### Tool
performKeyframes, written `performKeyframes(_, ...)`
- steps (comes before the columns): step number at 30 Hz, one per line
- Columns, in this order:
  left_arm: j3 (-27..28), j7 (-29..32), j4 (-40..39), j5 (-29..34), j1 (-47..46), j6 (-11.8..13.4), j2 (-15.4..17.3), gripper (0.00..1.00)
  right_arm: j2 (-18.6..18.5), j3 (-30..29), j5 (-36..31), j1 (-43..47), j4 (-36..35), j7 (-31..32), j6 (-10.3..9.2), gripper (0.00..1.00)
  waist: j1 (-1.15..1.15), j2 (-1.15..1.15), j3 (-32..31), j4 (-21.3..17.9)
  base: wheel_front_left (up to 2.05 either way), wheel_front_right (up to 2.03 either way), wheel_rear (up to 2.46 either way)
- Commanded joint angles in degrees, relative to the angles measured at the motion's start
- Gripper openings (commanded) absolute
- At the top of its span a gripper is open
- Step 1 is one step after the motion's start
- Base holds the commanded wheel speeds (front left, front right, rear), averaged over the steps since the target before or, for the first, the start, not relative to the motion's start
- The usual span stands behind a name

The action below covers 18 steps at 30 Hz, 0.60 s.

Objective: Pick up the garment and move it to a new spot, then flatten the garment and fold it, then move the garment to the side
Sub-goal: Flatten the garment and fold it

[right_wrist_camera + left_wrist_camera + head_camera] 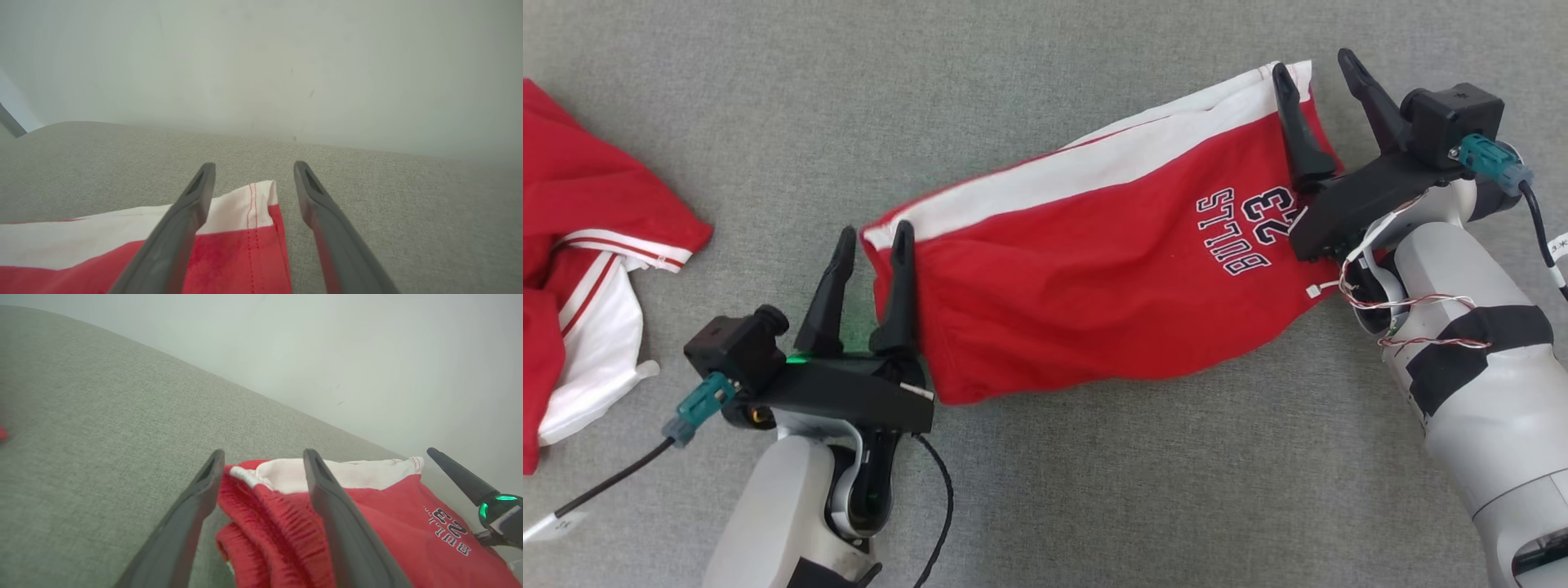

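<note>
**Flatten-and-Fold Stage: Both Jaws Open at the Garment Ends**

**Position of the garment.** The garment point(1094, 269), red shorts with a white stripe point(1094, 163) and a "BULLS 23" print, lies spread on the grey fabric worktop point(1045, 49). It runs slantwise from the centre toward the far right corner. The waistband point(261, 522) is the end nearer the centre and the hem point(253, 200) is the far right end. The cloth looks mostly flat, with a slight bulge along its near edge. A second garment point(588, 245), red and white, sits crumpled at the left edge, well apart.

**Left gripper.** The left gripper point(876, 230) is at the waistband end. Its jaws are moderately apart and hold nothing. One finger rests over the gathered waistband and the other over bare worktop beside it.

**Right gripper.** The right gripper point(1313, 65) is at the hem end. Its jaws are likewise apart and empty. One finger lies over the red cloth and the other over the worktop just beyond the hem corner.

**Step in hand.** Judged from the layout, relocation is complete and the flatten-and-fold step is under way.

**Next move.**
1. Lower each gripper until the cloth edge sits between its fingers.
2. Close both jaws on all layers.
3. Keep light tension between the two ends, then carry one end over the other to fold.

**Caution.** The elastic waistband is thick and bunched, so a shallow pinch may catch only the upper layer.
</note>
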Motion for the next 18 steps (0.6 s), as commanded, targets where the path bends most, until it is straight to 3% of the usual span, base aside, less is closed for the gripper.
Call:
performKeyframes(1, 0.81, -0.19, 0.29, 1.48, 0.89, 0.1, 0.03, 1.0, 0.28, -0.72, -0.37, 1.37, -0.68, -0.02, -0.12, 1.0, 0.0, -0.01, -0.59, -0.47, 0.0, 0.0, 0.0)
performKeyframes(11, 3.6, -0.18, 0.12, 5.3, 3.88, 0.1, -0.01, 1.0, -0.63, -0.34, 1.87, 7.44, -0.09, -0.02, -0.12, 1.0, 0.0, -0.01, -2.7, -1.54, 0.0, 0.0, 0.0)
performKeyframes(18, 3.69, -0.19, -0.57, 6.49, 5.79, 0.18, 0.01, 1.0, 0.23, 4.54, 5.77, 10.57, 4.22, 1.93, -0.12, 1.0, 0.0, -0.01, -3.78, -1.86, 0.0, 0.0, 0.0)
